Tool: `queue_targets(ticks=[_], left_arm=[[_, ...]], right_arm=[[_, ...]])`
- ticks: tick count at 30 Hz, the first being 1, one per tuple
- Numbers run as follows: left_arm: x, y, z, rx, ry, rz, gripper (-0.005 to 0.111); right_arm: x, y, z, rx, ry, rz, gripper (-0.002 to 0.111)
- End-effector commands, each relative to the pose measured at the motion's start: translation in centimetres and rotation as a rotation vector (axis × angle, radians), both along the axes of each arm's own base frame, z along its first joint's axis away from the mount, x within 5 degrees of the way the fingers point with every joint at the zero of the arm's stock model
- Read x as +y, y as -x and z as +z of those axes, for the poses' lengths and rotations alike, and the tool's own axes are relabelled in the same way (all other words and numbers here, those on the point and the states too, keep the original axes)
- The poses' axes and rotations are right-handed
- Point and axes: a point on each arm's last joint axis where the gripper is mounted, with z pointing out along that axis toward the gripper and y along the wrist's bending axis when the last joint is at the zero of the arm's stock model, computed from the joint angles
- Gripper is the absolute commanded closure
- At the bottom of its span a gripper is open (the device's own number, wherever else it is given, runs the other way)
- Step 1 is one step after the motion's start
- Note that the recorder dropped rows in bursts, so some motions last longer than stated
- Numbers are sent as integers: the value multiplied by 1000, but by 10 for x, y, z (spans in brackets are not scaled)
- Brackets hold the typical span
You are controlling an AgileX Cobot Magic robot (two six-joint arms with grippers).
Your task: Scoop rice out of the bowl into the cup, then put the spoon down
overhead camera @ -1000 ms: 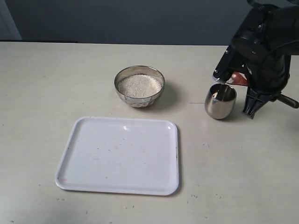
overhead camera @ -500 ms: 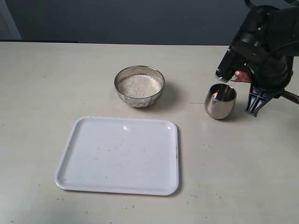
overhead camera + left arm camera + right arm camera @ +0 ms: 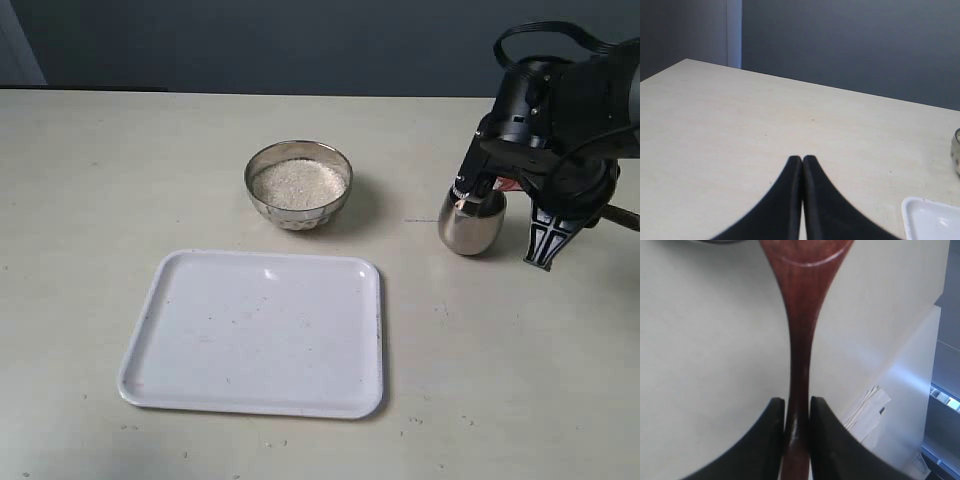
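Right hand [image 3: 796,410] clamps spoon [image 3: 801,325] handle, spoon head beside cup [image 3: 468,228] rim; left hand [image 3: 802,161] pressed together, empty.

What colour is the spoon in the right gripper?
Dark reddish-brown; the spoon shows best in the right wrist view, clamped by the right gripper.

Beige table [image 3: 90,170]: steel bowl [image 3: 300,219] of rice [image 3: 298,183], mid-table; steel cup [image 3: 470,232] well right of it; white tray [image 3: 262,335] in front of bowl.
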Motion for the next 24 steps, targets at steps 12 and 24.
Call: queue_targets(ticks=[12,24], left_arm=[[-1,0,2,-18,-1,-9,106],[-1,0,2,-18,-1,-9,106]], right_arm=[[-1,-5,3,-66,40,31,109],[6,-2,4,-76,45,65,109]])
